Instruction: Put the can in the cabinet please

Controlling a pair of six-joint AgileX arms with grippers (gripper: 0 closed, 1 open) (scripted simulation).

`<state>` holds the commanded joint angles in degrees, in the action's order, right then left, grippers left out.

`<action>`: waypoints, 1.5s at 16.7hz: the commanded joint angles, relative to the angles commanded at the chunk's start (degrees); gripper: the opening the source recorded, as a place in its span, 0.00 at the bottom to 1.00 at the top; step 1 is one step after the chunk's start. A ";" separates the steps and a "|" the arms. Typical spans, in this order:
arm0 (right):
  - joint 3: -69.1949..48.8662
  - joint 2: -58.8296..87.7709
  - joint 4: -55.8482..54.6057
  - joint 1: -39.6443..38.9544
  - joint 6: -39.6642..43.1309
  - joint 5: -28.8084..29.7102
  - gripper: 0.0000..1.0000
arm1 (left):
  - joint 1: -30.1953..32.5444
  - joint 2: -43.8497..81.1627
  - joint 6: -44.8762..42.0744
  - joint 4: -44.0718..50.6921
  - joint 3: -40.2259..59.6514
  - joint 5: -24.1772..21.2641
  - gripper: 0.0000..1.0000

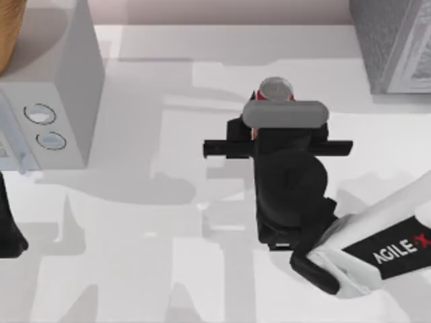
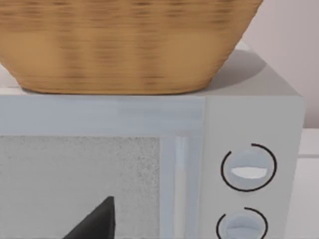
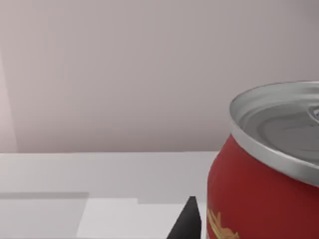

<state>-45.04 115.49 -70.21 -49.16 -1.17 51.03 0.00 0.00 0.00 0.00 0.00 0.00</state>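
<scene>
- The right arm's gripper [image 1: 275, 111] is the nearest thing in the top view, a black wrist with a grey camera bar across it, reaching in from the lower right with "AGILEX" lettered on its white link.
- The can [image 1: 275, 89] stands upright right at that gripper's tip, its silver lid peeking out just past the grey bar and a sliver of red body on either side.
- In the right wrist view the can [image 3: 264, 179] looms very close: red wall, silver rim and lid, a bit of gold marking low down, and a dark fingertip [image 3: 185, 221] just beside it.
- I cannot tell whether the right fingers are apart or clamped on the can; the wrist hides them from above.
- The cabinet [image 1: 394, 44], dark grey and speckled, sits right of the can at the far corner, well apart from it.
- Left of the can, well apart, stands a pale microwave [image 1: 57, 94] with two round dials.
- A woven basket [image 2: 124, 45] rests on top of the microwave [image 2: 249, 114].
- The left arm [image 1: 9, 229] is parked just in front of the microwave; I cannot tell its fingers' state.
</scene>
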 joint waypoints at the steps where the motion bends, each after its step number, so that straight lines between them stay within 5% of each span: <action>1: 0.09 -1.54 1.43 0.02 -0.02 -0.03 0.00 | 0.00 0.00 0.00 0.00 0.00 0.00 1.00; 15: 0.62 -13.70 8.93 2.57 0.31 -1.90 0.00 | 0.00 0.00 0.00 0.00 0.00 0.00 1.00; 25: 16.23 -52.09 29.33 19.74 2.28 -19.85 0.00 | 0.00 0.00 0.00 0.00 0.00 0.00 1.00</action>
<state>-28.82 63.40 -40.89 -29.41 1.12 31.18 0.00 0.00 0.00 0.00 0.00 0.00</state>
